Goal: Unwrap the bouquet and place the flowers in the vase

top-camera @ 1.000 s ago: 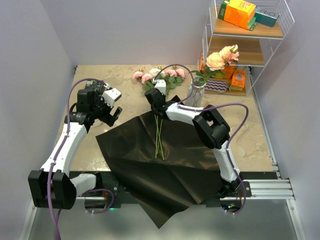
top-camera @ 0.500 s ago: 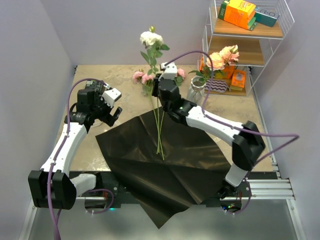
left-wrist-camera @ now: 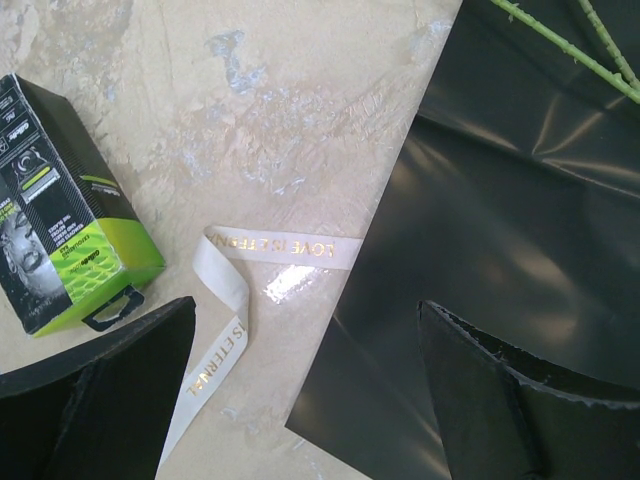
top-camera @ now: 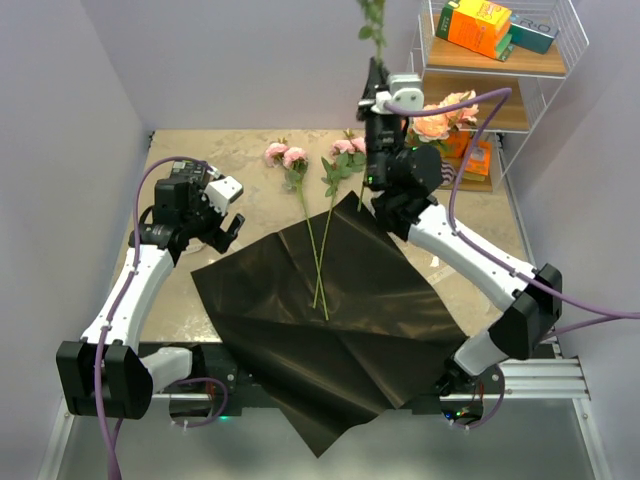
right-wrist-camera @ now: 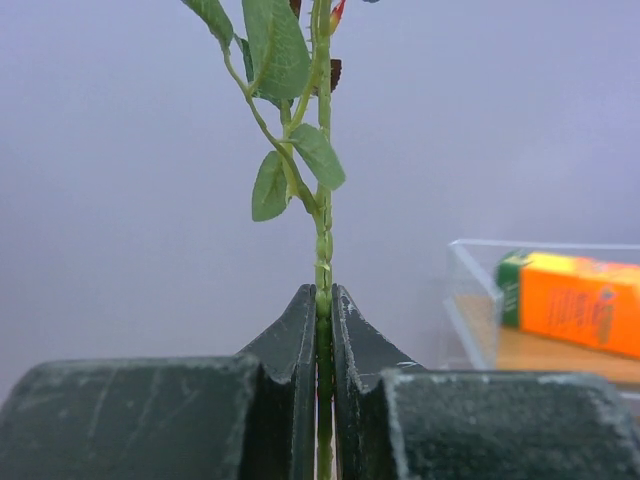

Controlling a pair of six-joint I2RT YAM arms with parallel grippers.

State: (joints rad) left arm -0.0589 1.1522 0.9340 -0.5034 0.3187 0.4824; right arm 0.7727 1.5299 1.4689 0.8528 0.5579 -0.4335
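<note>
- The right pincer (top-camera: 376, 72) (right-wrist-camera: 323, 318) stands high above the counter. Its jaws are pressed tight on a single thin green rose stem (top-camera: 372, 22) (right-wrist-camera: 322, 215), which rises upright from between them with small green leaves above the grip. The bloom runs past the top edge of the views.
- The left pincer (top-camera: 236, 210) (left-wrist-camera: 305, 315) hovers well apart from the right one, jaws spread wide with nothing between them.
- Under the left pincer a white ribbon (left-wrist-camera: 270, 247) with gold lettering curls on the mottled tan counter (top-camera: 200, 150) (left-wrist-camera: 300, 90). One end touches the edge of the large black paper sheet (top-camera: 340, 320) (left-wrist-camera: 500, 230), which lies spread out.
- On the far side of the ribbon from the sheet lies a green-and-black cardboard box (left-wrist-camera: 60, 215).
- Below the right pincer, two long-stemmed pink roses (top-camera: 318, 250) lie across the sheet, with their blooms on the counter past its far edge.
- Peach and cream roses (top-camera: 440, 115) show just beside the right pincer's wrist. The arm hides the vase.
- A white wire shelf (top-camera: 575, 45) stands near the right pincer, with an orange box (top-camera: 478, 25) (right-wrist-camera: 575, 300) on top.
</note>
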